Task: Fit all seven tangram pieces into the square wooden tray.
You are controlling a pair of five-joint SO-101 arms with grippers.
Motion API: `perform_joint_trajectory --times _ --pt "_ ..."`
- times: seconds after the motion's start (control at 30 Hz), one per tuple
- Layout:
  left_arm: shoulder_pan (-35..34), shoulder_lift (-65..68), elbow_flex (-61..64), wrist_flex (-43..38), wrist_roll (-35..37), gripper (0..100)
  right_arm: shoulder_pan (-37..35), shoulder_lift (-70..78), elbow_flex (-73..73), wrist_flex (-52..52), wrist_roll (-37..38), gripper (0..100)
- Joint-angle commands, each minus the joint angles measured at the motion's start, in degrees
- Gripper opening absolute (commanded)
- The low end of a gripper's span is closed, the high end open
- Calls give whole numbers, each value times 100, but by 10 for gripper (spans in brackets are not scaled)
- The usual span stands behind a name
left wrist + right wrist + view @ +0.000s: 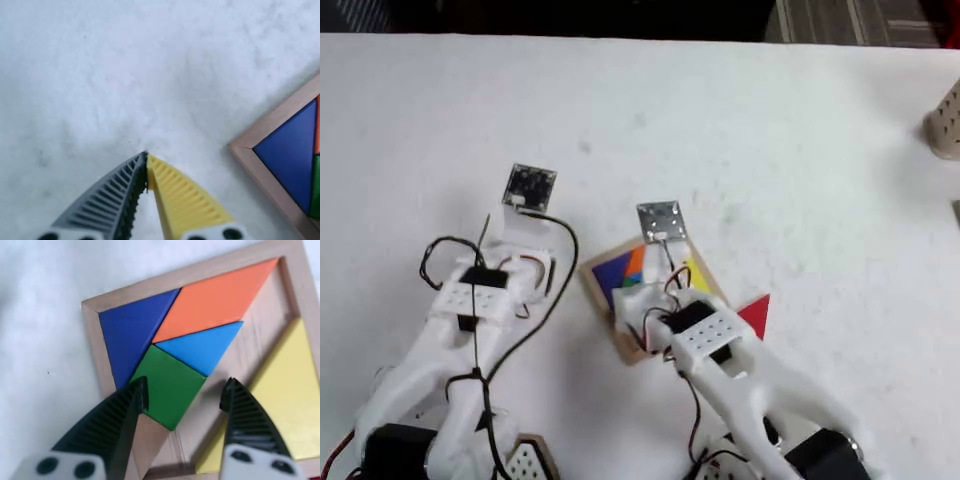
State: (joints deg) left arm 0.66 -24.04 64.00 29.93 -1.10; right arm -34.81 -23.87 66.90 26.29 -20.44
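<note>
Six pieces [200, 347] sit in the tray [225, 268], the right hand [186, 387] wide and empty above them, the left hand [146, 159] closed on nothing at its nine o'clock; next, I judge, comes fetching the red triangle [755, 315] lying at three o'clock.

The high view looks steeply down over the white table [770, 120] from a fixed spot overhead, well back. The left wrist view faces the tabletop from close, catching one corner of the square wooden tray [272, 122]. The right wrist view sits close above the same tray, which the high view also takes in.
</note>
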Motion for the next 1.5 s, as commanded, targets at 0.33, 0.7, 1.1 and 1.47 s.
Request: perform_joint_trajectory --times 0.33,0.7,1.1,1.47 --pt "-40 -13 -325 -132 -26 22 -646 -268 -510 48 -316 244" --pt "-40 -13 -334 -132 -26 22 -848 -277 -343 -233 -308 170" --pt "-40 -13 -334 -132 -26 22 -980 -804 62 -277 -308 166" --pt "-40 -4 -334 -132 -26 22 -418 -40 176 -224 -308 166"
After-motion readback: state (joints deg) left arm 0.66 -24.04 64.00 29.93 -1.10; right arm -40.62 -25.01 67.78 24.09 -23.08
